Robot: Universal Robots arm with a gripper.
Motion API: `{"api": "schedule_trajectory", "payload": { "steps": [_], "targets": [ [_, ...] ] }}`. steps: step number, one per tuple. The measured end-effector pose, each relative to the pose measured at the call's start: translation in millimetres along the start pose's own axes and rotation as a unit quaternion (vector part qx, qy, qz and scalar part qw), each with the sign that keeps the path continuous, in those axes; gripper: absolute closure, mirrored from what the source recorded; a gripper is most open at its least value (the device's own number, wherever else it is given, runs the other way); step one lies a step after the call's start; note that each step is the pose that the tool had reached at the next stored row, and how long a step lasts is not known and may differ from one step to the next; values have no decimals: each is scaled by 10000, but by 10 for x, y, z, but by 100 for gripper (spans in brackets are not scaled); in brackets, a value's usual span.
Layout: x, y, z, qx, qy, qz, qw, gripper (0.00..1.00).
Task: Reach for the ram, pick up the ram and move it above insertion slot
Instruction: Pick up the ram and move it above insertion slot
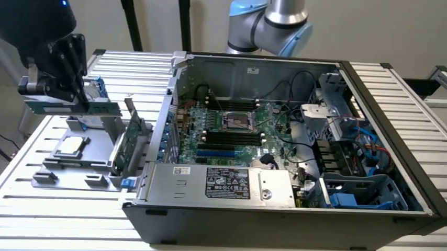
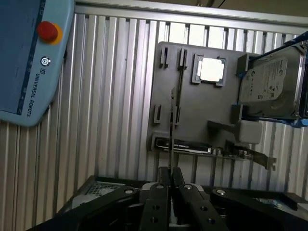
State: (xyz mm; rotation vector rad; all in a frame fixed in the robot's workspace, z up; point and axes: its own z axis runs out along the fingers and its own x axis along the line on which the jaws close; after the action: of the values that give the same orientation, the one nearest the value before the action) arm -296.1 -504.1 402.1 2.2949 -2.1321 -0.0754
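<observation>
My gripper (image 1: 79, 98) hangs above the grey fixture (image 1: 66, 170) at the exterior view's left, shut on the ram (image 1: 49, 106). The ram is a long thin green stick, held level and lifted free of the fixture. In the wrist view the ram (image 2: 171, 125) shows edge-on as a thin line running out from between the closed black fingers (image 2: 163, 179), over the grey fixture (image 2: 202, 110). The insertion slot is one of the parallel black sockets (image 1: 231, 138) on the motherboard inside the open computer case, well off to the exterior view's right of the gripper.
On the fixture stand a wider green card (image 1: 131, 140), a square processor chip (image 1: 73, 147) and a silver hard drive (image 2: 267, 86) with blue rails. A blue teach pendant (image 2: 24, 57) lies on the slatted table. The case wall (image 1: 164, 120) rises between fixture and motherboard.
</observation>
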Motion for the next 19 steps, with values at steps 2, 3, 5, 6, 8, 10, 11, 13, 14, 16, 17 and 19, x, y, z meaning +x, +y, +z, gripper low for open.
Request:
{"api": "schedule_trajectory", "payload": {
  "steps": [2, 3, 5, 6, 8, 10, 11, 13, 14, 16, 17, 19],
  "targets": [
    [4, -92, -70, -3, -1, 0, 10000, 86],
    [6, -136, -99, -4, -3, 0, 10000, 86],
    [10, -223, -153, -5, -5, 0, 10000, 86],
    [11, -266, -178, -6, -6, 0, 10000, 86],
    [14, -353, -223, -6, -10, -1, 10000, 86],
    [16, -435, -261, -5, -14, 0, 10000, 86],
    [17, -475, -280, -5, -16, -1, 10000, 86],
    [19, -557, -317, -6, -20, -1, 10000, 86],
    [20, -598, -335, -5, -23, -1, 10000, 86],
    [22, -679, -368, -5, -27, -1, 10000, 86],
    [23, -720, -382, -5, -29, -1, 10000, 86],
    [24, -803, -412, -5, -32, -1, 10000, 86]
  ]
}}
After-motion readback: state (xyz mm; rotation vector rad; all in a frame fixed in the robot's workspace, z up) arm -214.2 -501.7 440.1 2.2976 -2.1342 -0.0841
